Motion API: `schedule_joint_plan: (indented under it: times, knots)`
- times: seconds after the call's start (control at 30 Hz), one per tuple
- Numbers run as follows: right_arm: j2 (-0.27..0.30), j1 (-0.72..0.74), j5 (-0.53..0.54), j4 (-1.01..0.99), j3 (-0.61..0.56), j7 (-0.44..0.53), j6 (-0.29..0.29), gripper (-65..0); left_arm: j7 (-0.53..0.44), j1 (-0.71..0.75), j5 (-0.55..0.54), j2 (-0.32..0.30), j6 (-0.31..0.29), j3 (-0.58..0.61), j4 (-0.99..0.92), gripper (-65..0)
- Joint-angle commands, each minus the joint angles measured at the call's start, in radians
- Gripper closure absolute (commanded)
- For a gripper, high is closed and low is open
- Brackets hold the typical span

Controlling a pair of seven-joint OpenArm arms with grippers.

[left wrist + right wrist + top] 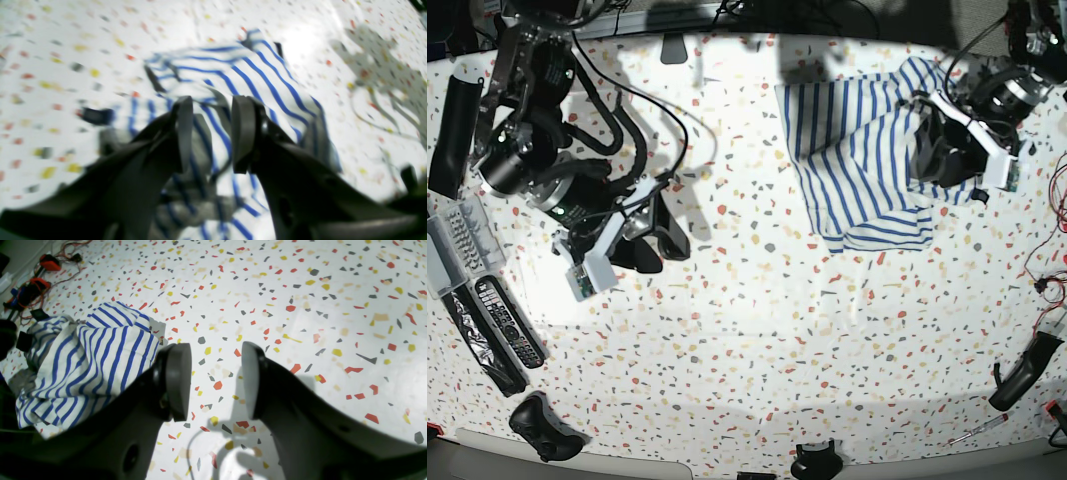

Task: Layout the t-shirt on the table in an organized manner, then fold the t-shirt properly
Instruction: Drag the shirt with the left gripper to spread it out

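The t-shirt (857,160), white with thin blue stripes, lies crumpled at the table's (757,350) far right. My left gripper (924,150) is at the shirt's right side. In the blurred left wrist view, the t-shirt (253,76) shows beneath the left gripper (213,133), which is part open and empty, well above the cloth. My right gripper (667,240) hangs over bare table well to the left. It is open and empty (217,380), with the t-shirt (96,356) off to one side.
Remote controls (497,320) and a grey tray (452,240) lie at the left edge, with a black controller (542,425) at the front left. Red electronics and wires (36,283) sit beyond the shirt. A black tool (1022,370) lies at the right front.
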Motion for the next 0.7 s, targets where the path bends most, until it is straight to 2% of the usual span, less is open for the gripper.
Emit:
schedule_joint_plan:
  times: [0.0, 0.17, 0.23, 0.33, 0.4, 0.47, 0.67]
  knots:
    - [0.005, 0.013, 0.019, 0.020, 0.003, 0.024, 0.006, -24.2, -0.016, -0.003, -0.032, 0.002, -0.010, -0.005, 0.015, -18.1]
    - [0.006, 0.013, 0.029, 0.020, 0.003, 0.023, 0.006, -24.2, 0.024, -0.005, -0.056, 0.031, -0.014, 0.026, 0.015, -18.1]
    - [0.005, 0.013, 0.048, 0.020, 0.003, 0.018, 0.006, -24.2, -0.004, -0.009, -0.001, 0.031, -0.012, 0.066, 0.011, -18.2]
    - [0.006, 0.013, 0.051, 0.020, 0.003, 0.009, 0.007, -24.2, -0.041, -0.033, 0.093, 0.031, 0.047, 0.123, -0.032, -18.2]
    - [0.006, 0.013, 0.051, 0.020, 0.003, 0.000, 0.007, -24.2, -0.039, -0.059, 0.120, 0.031, 0.051, 0.146, -0.084, -20.7]
    - [0.006, 0.013, 0.051, 0.020, 0.003, 0.000, 0.007, -24.2, -0.040, -0.077, 0.120, 0.031, 0.051, 0.158, -0.126, -22.8]
    - [0.006, 0.013, 0.051, 0.020, 0.003, 0.000, 0.007, -24.2, -0.040, -0.085, 0.115, 0.031, 0.050, 0.159, -0.155, -21.4]
